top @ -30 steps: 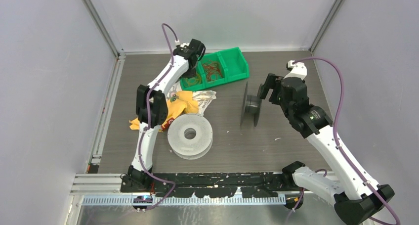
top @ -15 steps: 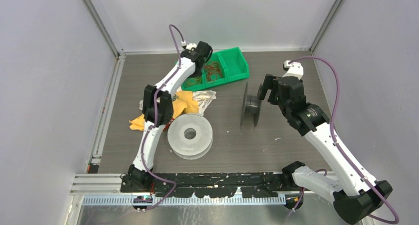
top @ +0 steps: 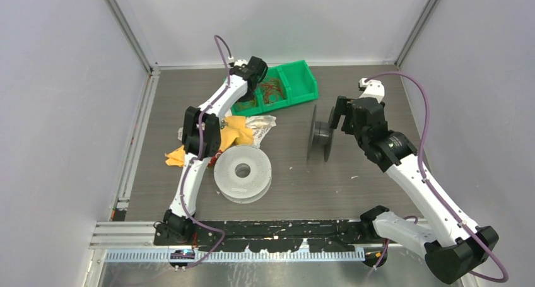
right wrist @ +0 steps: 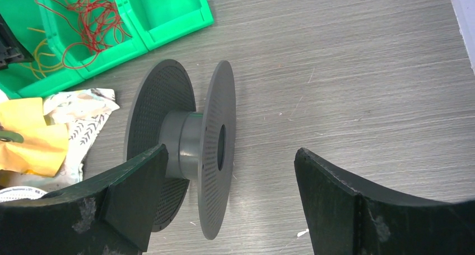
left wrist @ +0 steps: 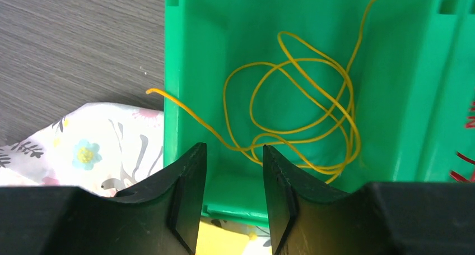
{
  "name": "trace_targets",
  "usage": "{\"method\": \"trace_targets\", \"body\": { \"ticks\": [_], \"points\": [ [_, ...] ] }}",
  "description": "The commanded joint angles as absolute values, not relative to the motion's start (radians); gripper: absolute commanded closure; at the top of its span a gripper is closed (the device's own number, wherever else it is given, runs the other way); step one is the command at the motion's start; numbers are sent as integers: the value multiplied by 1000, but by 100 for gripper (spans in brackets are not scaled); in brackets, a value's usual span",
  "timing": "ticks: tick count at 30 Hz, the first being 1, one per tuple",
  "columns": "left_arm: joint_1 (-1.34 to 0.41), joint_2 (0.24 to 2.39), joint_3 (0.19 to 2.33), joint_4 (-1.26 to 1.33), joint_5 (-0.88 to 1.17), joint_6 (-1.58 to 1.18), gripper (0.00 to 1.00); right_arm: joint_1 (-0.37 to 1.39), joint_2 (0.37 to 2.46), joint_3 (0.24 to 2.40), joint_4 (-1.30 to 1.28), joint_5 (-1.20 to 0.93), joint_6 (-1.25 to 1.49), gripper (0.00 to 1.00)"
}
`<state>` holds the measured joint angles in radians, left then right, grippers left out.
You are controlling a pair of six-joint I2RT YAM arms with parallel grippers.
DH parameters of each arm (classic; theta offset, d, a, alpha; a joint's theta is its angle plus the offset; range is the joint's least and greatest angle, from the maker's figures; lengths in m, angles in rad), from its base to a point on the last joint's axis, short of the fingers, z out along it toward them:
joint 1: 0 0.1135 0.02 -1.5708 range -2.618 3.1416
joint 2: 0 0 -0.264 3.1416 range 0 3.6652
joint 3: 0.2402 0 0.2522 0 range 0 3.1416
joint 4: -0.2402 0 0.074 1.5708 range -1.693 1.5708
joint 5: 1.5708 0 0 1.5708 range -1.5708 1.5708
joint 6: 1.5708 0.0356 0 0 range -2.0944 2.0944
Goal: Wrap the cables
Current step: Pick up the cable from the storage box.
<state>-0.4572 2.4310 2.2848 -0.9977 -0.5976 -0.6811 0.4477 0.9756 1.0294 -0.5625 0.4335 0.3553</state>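
Nearest the arm bases, on the grey wood-grain worktop (top: 353, 192), a pale translucent spool (top: 243, 173) lies flat on its side. Just beyond it we see a crumpled yellow cloth (top: 235, 130) touching a flower-printed cloth (top: 264, 124).

Further right, a dark grey spool (top: 320, 133) stands on its edge. The right pincer (right wrist: 229, 151) hangs just beside it with its jaws spread wide and nothing between them. In the wrist view the spool's near flange shows in the gap beyond the fingertips. We cannot tell whether either finger touches it.

Farthest out sits the green bin (top: 296, 79), divided into compartments. The left pincer (left wrist: 232, 149) hovers over the near edge of its left compartment. Its jaws stand at a middling gap and clamp nothing.

In that compartment lies the yellow cable (left wrist: 352, 120), loosely looped on the floor. One end trails over the bin's left wall toward the flowered cloth, and the other end points up toward the far corner. A strand of it crosses below the gap between the fingertips.

In the next compartment to the right we see a tangle of reddish cable (right wrist: 84, 19).
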Motion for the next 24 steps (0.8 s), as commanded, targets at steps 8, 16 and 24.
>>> {"method": "trace_targets", "body": {
  "ticks": [8,16,24],
  "points": [
    [-408,2423,2280,-933,-584,-708,58,446,1029,1031,-547,452,329,12],
    [-388,2448,2268,-870,-578,-697,64,445,1046,1025,-557,454,334,12],
    [-372,2468,2266,-853,-542,-702,79,446,1047,1020,-574,470,332,12]
  ]
}}
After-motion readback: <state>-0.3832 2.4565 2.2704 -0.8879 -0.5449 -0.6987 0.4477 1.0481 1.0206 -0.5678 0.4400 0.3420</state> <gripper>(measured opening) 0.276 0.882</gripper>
